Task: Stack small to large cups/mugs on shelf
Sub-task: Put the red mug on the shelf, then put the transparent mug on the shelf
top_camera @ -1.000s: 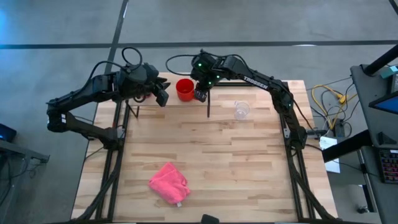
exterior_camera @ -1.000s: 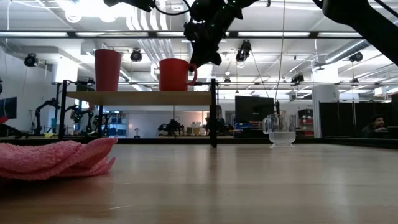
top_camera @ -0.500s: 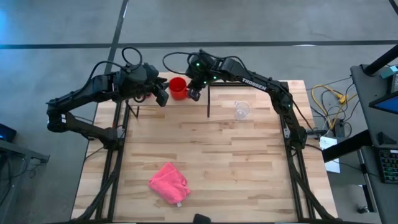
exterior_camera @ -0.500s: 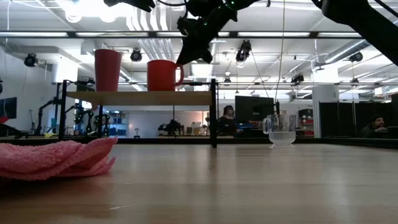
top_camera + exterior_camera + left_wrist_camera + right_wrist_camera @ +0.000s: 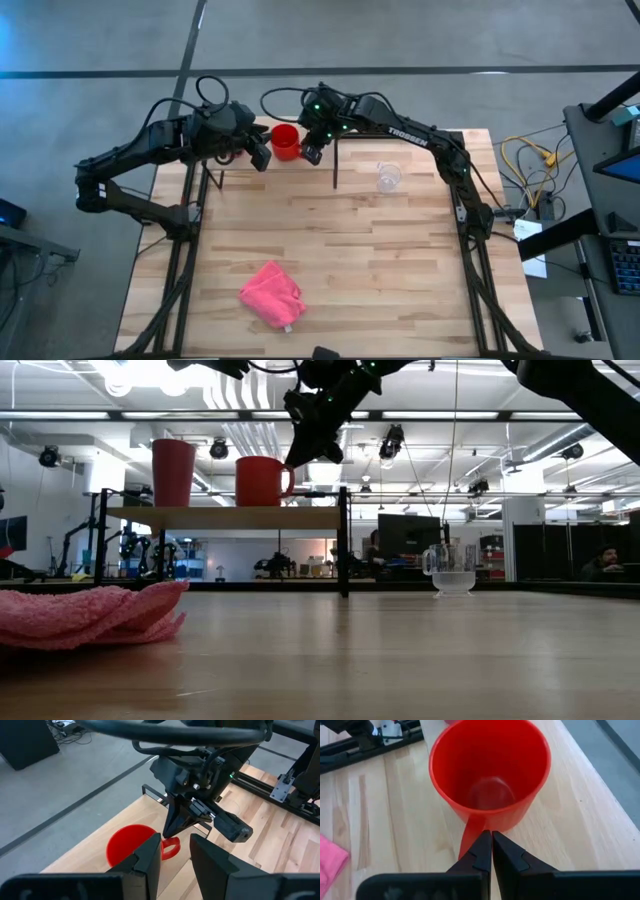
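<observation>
The squat red mug (image 5: 285, 141) stands upright on the raised wooden shelf (image 5: 225, 517), to the right of the tall pink-red tumbler (image 5: 173, 472), which my left arm hides in the high view. My right gripper (image 5: 490, 836) is shut at the mug's handle. My left gripper (image 5: 176, 851) is open and empty, hovering over the shelf just left of and nearer than the mug (image 5: 132, 847). The small clear cup (image 5: 388, 177) stands on the tabletop, right of the shelf. My right gripper has its shut fingertips (image 5: 482, 842) against the mug's handle (image 5: 470, 834), on the mug's right side. The fingers slant down from above and from the table's right. The mug stands upright with its base on the shelf.
A pink cloth (image 5: 272, 293) lies on the tabletop near the front edge. The shelf's black post (image 5: 343, 540) stands between the mug and the clear cup (image 5: 452, 572). The middle of the tabletop (image 5: 380, 250) is bare wood.
My right gripper has moved toward the table's left with its fingers shut. The red mug has slid along the shelf, upright, closer to the tumbler. Most of the slide came early; it has barely moved in the last half second.
</observation>
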Controlling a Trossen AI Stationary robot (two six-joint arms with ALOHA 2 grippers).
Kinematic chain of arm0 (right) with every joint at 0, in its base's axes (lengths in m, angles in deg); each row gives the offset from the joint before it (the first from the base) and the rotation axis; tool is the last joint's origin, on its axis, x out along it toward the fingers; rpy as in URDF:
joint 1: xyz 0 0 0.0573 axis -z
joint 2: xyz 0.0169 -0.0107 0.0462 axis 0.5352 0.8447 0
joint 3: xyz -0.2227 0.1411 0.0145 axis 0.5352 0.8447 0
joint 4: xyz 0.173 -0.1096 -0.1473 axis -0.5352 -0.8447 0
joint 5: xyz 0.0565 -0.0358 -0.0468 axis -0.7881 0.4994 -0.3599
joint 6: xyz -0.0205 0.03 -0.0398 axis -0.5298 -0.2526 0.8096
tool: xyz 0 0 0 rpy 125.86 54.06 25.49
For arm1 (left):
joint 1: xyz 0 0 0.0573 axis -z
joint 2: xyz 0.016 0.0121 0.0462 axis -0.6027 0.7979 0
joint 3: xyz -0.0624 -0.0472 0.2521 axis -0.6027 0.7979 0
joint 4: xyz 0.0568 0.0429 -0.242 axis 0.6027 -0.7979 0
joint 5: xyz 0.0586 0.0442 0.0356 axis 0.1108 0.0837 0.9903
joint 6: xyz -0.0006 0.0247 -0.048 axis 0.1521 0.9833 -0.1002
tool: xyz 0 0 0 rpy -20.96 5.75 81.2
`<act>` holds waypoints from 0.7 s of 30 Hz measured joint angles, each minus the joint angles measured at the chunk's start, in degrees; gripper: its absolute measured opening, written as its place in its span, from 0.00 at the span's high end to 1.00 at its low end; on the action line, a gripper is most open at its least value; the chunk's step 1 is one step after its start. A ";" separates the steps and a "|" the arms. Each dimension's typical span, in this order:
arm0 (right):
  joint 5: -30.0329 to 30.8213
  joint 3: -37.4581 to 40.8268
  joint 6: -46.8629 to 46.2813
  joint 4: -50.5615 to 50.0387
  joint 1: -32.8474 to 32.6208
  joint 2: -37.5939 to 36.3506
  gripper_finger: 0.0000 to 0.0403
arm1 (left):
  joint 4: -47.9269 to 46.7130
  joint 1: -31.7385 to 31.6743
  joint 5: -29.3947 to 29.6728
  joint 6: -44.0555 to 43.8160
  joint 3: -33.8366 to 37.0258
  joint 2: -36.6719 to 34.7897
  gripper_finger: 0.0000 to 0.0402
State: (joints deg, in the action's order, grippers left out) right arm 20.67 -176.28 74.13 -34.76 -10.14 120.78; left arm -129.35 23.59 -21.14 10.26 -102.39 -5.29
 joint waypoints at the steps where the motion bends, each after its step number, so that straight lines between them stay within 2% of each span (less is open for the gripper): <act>1: 0.12 0.00 0.00 0.06 0.02 0.00 0.98 | 0.00 0.00 0.02 0.00 0.00 0.00 0.77; 14: 0.15 1.82 -0.39 8.27 -0.25 -0.02 0.98 | 0.02 -0.02 0.00 0.11 0.00 0.00 0.77; 21: 0.15 3.30 -0.93 16.73 -0.35 -0.02 0.98 | 0.00 -0.02 0.02 0.13 0.00 0.00 0.77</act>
State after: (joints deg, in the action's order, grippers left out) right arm 20.82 -172.98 73.20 -18.03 -10.49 120.76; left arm -129.35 23.57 -21.12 10.39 -102.39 -5.29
